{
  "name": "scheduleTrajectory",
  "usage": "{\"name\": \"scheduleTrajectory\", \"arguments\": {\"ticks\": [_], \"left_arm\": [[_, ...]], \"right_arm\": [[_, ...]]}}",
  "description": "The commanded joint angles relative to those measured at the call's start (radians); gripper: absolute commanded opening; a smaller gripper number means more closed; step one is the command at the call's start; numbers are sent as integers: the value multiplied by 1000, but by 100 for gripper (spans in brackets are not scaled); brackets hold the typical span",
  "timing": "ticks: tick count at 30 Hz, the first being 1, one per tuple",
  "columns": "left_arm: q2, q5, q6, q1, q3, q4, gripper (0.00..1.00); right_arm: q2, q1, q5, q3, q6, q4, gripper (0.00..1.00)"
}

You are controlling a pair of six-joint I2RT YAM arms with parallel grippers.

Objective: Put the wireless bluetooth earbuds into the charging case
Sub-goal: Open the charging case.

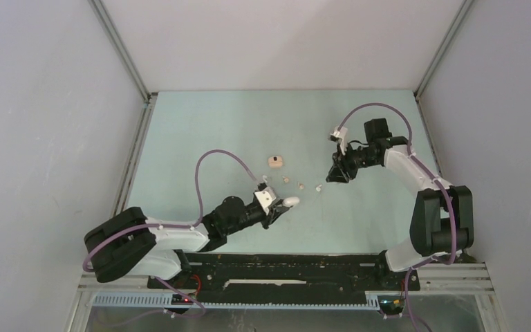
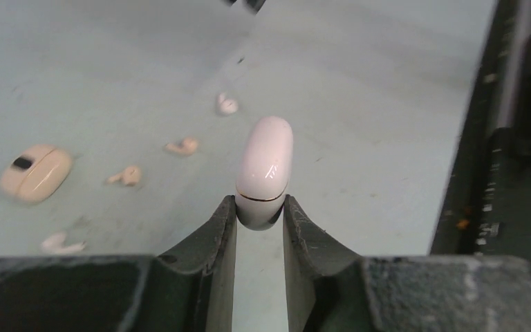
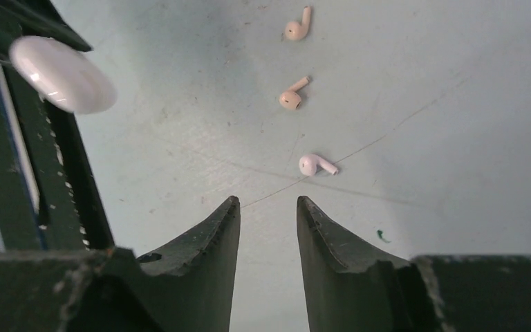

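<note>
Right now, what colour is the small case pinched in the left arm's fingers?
The case is glossy white, clearest in the left wrist view.

Left end effector [image 2: 259,211] clamps the white charging case [image 2: 266,155]; right end effector [image 3: 268,207] hovers, fingers parted.

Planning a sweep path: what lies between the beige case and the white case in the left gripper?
Two beige earbuds lie there, shown in the left wrist view.

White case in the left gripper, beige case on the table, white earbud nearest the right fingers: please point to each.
white case [image 2: 266,162], left wrist view, shell above the seam.
beige case [image 2: 40,176], left wrist view, middle of its shell.
white earbud [image 3: 308,164], right wrist view, its round head.
</note>
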Motion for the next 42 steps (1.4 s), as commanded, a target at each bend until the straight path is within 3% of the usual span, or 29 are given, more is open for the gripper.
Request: {"name": "scheduleTrajectory", "arguments": {"ticks": [1, 6, 8, 15, 18, 21, 27, 35, 42], "left_arm": [[21, 198, -75, 2, -6, 271, 0], [61, 268, -98, 2, -9, 312, 0], [129, 309, -94, 2, -10, 390, 0], [279, 320, -120, 5, -30, 635, 0], [299, 321, -128, 7, -30, 658, 0], [303, 321, -132, 7, -24, 660, 0], [318, 341, -158, 7, -22, 701, 0], [314, 352, -153, 7, -24, 701, 0], [316, 355, -140, 4, -17, 679, 0]], "right_arm": [[3, 60, 39, 44, -186, -33, 40], [-57, 106, -140, 82, -364, -277, 47], [-77, 162, -131, 77, -435, -380, 55], [-51, 194, -174, 65, -532, -546, 61], [-65, 221, -166, 42, -481, -498, 64], [-102, 266, -116, 0, -269, -323, 64], [-123, 312, -70, -12, -130, -180, 61], [-94, 312, -91, -11, -69, -144, 59], [-61, 266, -199, 41, -60, -194, 58]]}}
